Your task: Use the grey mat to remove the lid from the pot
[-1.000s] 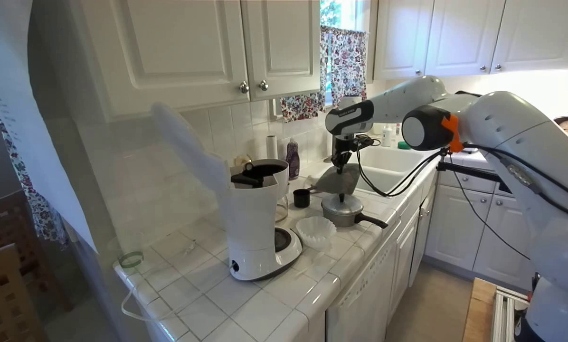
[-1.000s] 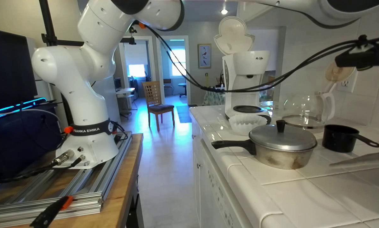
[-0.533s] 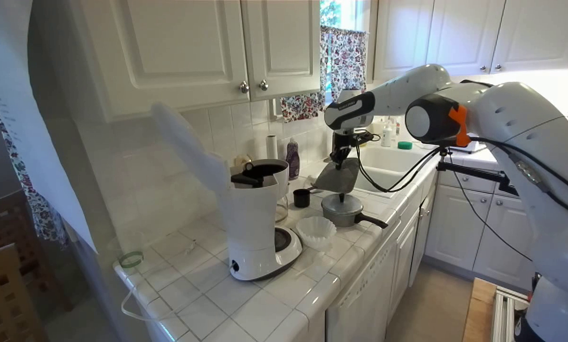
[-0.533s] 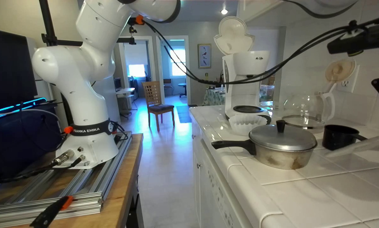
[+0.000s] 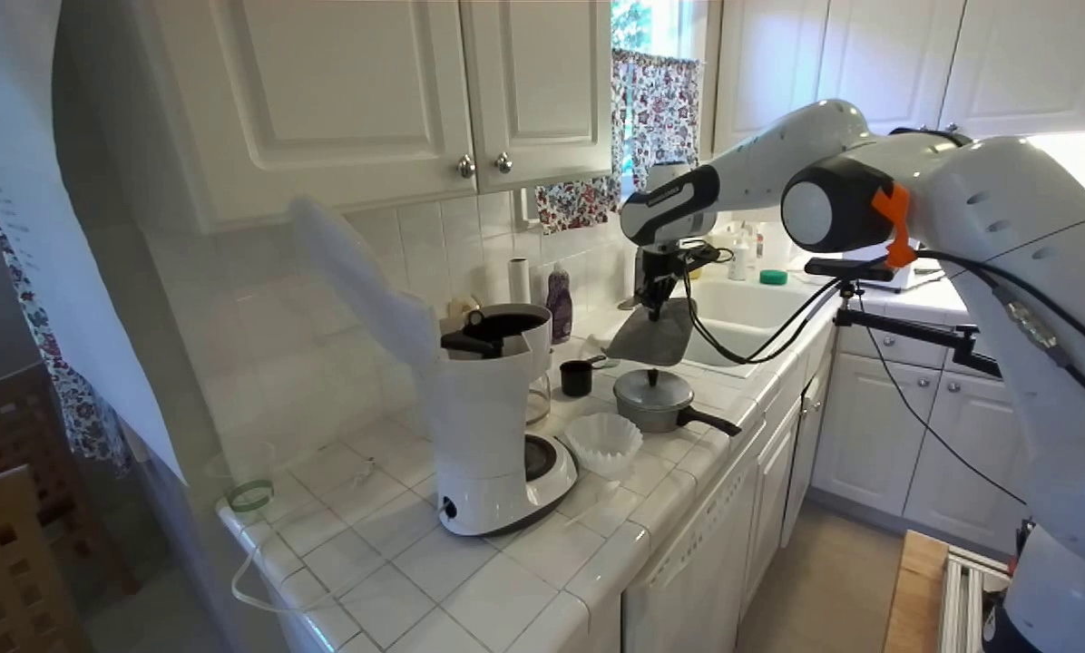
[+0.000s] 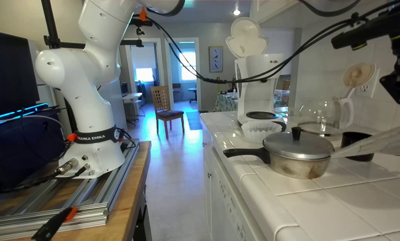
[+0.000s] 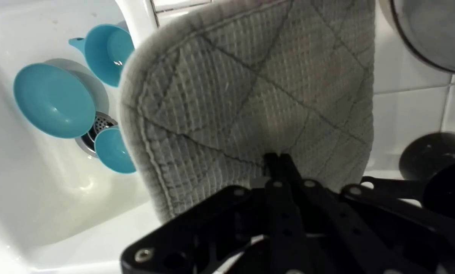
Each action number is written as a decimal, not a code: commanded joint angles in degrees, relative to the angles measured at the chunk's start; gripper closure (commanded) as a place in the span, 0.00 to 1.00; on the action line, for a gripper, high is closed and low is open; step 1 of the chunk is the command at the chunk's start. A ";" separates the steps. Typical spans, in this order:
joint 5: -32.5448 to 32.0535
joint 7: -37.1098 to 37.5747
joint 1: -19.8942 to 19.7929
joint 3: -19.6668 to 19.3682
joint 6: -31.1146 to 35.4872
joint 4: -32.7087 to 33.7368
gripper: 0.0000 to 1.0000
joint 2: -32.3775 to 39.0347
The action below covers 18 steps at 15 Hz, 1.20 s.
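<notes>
Daylight reaches a white kitchen past a flowered curtain (image 5: 665, 118), and a tiled table (image 6: 347, 207) runs up to a sink (image 5: 765, 304). On it stands the pot (image 6: 300, 165), its handle (image 5: 708, 418) toward four o'clock in an exterior view. The lid (image 6: 287, 147) sits on it, knob (image 6: 296, 133) uncovered, so the step in hand looks like bringing the grey mat (image 5: 653, 341) across. In that view the mat hangs tilted at the pot's twelve o'clock; whether its edge touches the pot I cannot tell.

The next move seems to call for draping the mat over the knob, then gripping through the cloth and lifting. The black cup (image 5: 576, 379), at ten o'clock from the pot, might get brushed.

The pincer (image 7: 278, 156) is closed, its fingers side by side without a visible gap, pinching the mat; how much cloth is caught is hidden. In the wrist view the lid lies at two o'clock from its tips.
</notes>
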 commanded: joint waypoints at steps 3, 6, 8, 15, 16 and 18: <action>-2.97 2.38 2.92 -2.52 1.53 -8.88 1.00 -5.86; -2.88 2.29 3.62 -3.14 2.73 -11.97 1.00 -8.04; -2.96 2.42 4.15 -3.62 4.14 -14.29 1.00 -9.70; -4.82 2.63 3.12 -0.60 8.83 -20.84 1.00 -15.61; -4.78 2.41 3.07 -0.40 9.43 -21.48 1.00 -16.26; -5.16 2.51 3.30 -0.18 9.97 -22.67 1.00 -17.48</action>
